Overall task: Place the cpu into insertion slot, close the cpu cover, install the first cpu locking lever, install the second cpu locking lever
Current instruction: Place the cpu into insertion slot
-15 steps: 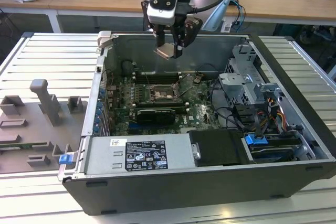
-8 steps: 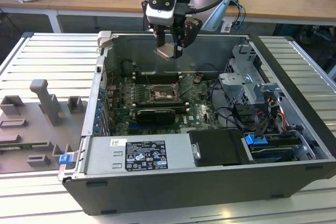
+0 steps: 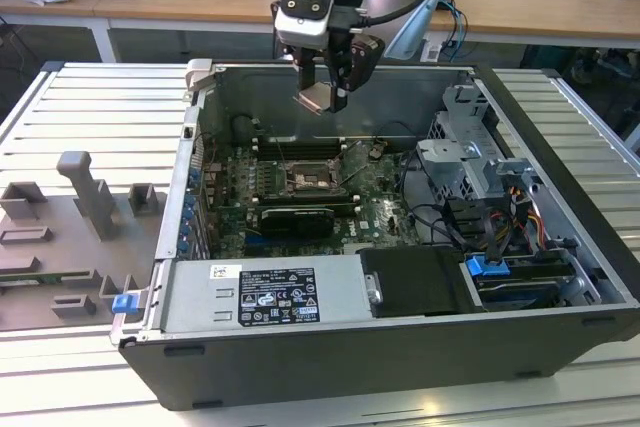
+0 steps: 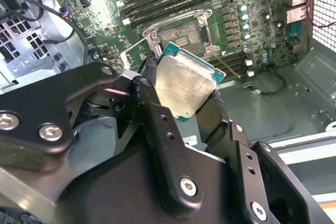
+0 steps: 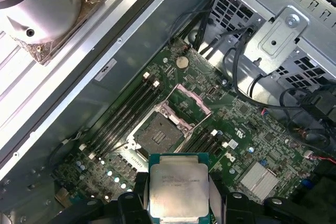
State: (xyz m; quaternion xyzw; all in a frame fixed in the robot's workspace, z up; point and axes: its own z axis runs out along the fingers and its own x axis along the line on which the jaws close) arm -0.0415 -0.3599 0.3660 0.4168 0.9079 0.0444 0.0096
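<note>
We see the gripper (image 3: 322,90) closed on the cpu (image 3: 313,100), gripping it by two opposite edges over the open case (image 3: 330,367). In the exterior view the slot (image 3: 303,179) lies at 6 o'clock from the cpu, well apart, its centre uncovered.

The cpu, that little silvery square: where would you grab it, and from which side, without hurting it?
Take the cpu by two opposite edges, coming in from the side of its metal face. It is thin, flat and square, so its straight sides suit a parallel pinch, and the underside stays free for the insertion slot. The gripper holds it this way now.
</note>
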